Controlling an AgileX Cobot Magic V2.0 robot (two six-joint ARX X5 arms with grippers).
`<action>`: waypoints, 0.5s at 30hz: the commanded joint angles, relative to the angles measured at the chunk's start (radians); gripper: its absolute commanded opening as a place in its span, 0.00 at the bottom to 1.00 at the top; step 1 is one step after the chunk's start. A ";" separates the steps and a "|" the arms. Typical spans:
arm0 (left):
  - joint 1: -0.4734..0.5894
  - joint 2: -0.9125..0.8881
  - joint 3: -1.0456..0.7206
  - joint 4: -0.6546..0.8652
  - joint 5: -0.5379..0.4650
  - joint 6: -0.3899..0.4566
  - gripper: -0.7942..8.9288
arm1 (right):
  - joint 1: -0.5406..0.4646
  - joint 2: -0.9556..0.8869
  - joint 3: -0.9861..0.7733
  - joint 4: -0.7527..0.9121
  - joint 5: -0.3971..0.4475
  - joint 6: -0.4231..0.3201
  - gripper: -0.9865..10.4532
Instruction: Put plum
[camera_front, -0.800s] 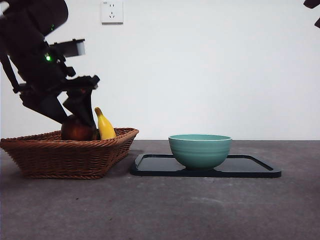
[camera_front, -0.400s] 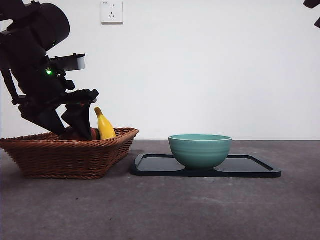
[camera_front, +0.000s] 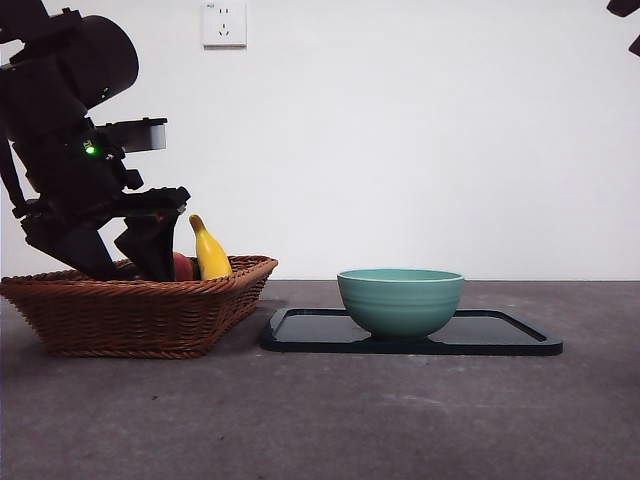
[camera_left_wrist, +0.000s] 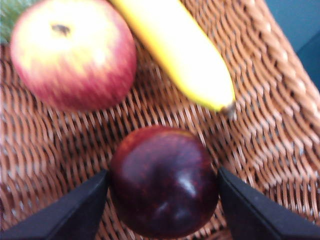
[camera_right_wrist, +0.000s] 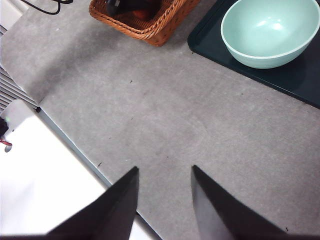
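Down in the wicker basket (camera_front: 140, 315) at the left of the tabletop (camera_front: 320, 420), my left hand (camera_left_wrist: 162, 210) sits low with its two black jaws spread, one on each side of the plum (camera_left_wrist: 164, 187). The jaws stand right at the fruit's flanks; I cannot tell whether they press on it. The plum, dark maroon and glossy, rests on the woven basket floor. Beside it lies a red and yellow apple (camera_left_wrist: 72, 52), and a yellow banana (camera_left_wrist: 177, 52) with its tip close to the plum. From the front, the dark arm hides the plum, while the banana pokes up over the basket rim. To the right of the basket a pale green bowl (camera_front: 400, 300) stands on a black tray (camera_front: 500, 335). My right hand (camera_right_wrist: 162, 200) hangs high over bare tabletop, well away from the basket, its jaws apart and holding nothing.
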 joint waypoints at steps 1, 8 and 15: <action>-0.001 0.019 0.007 -0.003 -0.002 0.012 0.47 | 0.005 0.006 0.006 0.011 -0.002 0.008 0.23; -0.001 0.014 0.010 0.003 -0.002 0.003 0.51 | 0.005 0.006 0.006 0.009 -0.002 0.011 0.23; -0.001 -0.016 0.035 0.000 -0.002 0.000 0.51 | 0.005 0.006 0.006 0.009 -0.002 0.011 0.23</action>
